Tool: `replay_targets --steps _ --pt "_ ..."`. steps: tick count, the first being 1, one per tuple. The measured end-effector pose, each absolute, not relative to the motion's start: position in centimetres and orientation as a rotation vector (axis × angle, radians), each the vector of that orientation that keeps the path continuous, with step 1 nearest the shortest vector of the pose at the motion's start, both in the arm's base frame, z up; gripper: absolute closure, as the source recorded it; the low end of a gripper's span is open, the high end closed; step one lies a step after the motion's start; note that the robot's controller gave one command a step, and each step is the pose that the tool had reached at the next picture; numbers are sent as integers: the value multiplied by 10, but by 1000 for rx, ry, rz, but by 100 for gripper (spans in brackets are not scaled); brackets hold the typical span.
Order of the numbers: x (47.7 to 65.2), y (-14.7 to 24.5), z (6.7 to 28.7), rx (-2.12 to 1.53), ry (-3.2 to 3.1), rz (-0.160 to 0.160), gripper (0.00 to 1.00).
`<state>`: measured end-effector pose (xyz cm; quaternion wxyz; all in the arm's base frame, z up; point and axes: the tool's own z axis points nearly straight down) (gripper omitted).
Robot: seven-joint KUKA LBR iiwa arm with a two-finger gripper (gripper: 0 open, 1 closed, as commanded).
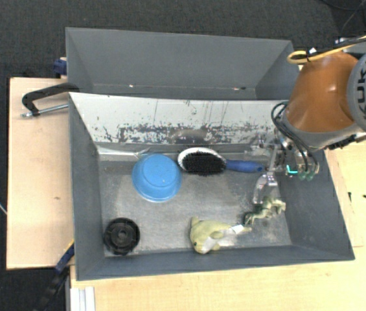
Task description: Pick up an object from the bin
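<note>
My gripper point(262, 199) hangs low over the bin's right front part, under the orange wrist cover. Right at its tip lies a small pale green and dark crumpled thing point(273, 208); whether it is gripped cannot be made out. A pale yellow-green soft toy point(206, 233) lies on the floor to the left of the gripper, near the front wall. Its white tag point(236, 229) stretches toward the gripper's tip. A black hairbrush with a blue handle point(203, 162) lies at the back wall, its handle pointing toward the gripper.
A blue bowl point(157, 177) stands upside down left of the brush. A black round cap-like thing point(120, 234) sits in the front left corner. The bin's sloping right wall rises close beside the gripper.
</note>
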<state>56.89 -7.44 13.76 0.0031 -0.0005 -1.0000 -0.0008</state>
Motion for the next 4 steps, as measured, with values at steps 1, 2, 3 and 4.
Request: replay_targets --steps 1,2,3,4 --pt "585 -79 75 -517 -3124 -8 0" --pt "582 -81 74 -516 -3116 -2 100" --pt "587 -99 170 -491 -3116 1 100" --pt "593 -90 338 -492 -3118 -1 100"
